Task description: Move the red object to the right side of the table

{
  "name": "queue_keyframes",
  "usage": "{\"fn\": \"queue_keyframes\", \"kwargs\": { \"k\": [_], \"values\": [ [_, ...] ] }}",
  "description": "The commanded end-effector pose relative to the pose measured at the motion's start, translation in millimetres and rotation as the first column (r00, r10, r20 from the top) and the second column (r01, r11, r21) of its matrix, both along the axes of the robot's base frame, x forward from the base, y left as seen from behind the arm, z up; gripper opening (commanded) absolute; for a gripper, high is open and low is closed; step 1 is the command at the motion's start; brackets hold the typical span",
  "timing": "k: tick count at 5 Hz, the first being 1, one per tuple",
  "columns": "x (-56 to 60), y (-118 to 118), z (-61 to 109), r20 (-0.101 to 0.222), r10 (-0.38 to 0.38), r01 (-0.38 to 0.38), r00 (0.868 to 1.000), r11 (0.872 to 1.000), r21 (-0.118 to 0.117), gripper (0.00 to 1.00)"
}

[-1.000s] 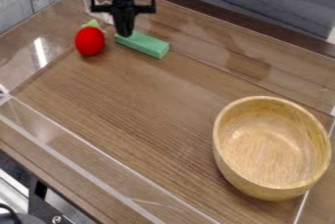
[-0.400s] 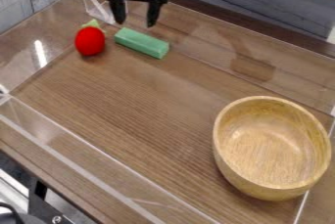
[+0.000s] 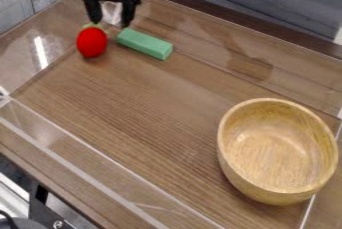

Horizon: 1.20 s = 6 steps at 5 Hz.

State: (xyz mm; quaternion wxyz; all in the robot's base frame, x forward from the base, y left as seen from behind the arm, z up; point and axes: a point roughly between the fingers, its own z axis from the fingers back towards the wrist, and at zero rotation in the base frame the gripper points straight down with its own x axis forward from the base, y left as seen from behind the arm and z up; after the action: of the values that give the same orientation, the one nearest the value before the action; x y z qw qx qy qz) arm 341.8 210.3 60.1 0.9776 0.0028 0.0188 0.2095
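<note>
Green block (image 3: pixel 146 43) nr top, lying flat; round wooden bowl (image 3: pixel 277 150) lower rt.

One camera view, fixed high above my table (image 3: pixel 158 121), tilted steeply down. Facing: from the near edge toward the far wall, my gripper (image 3: pixel 112 5) at top left. Range: close enough that the bowl (image 3: pixel 278 151) fills much of the lower right. Shared coverage: none, a single view.

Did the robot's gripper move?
Yes, the gripper moved left in the picture; it was above the green block, and now it's by the red fruit.
</note>
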Motion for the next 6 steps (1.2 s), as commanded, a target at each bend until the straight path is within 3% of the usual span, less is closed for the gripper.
{"fn": "queue_keyframes", "kwargs": {
  "k": [1, 2, 3, 4, 5, 6],
  "values": [
    [-2.2, 4, 16.0, 0.03, -0.02, 0.018, 0.999, 0.999, 0.05, 1.0],
    [-6.2, 0, 16.6, 0.023, -0.041, 0.039, 0.999, 0.998, 0.052, 0.0],
    [5.9, -8, 49.3, 0.069, -0.02, 0.017, 0.997, 0.999, 0.034, 0.0],
    [14.0, -34, 74.8, 0.105, -0.048, 0.047, 0.993, 0.999, 0.008, 0.0],
    [25.7, -75, 87.9, 0.12, -0.109, 0.112, 0.987, 0.993, -0.022, 0.0],
    [28.5, -116, 84.7, 0.119, -0.153, 0.158, 0.981, 0.987, -0.037, 0.0]
  ]
}}
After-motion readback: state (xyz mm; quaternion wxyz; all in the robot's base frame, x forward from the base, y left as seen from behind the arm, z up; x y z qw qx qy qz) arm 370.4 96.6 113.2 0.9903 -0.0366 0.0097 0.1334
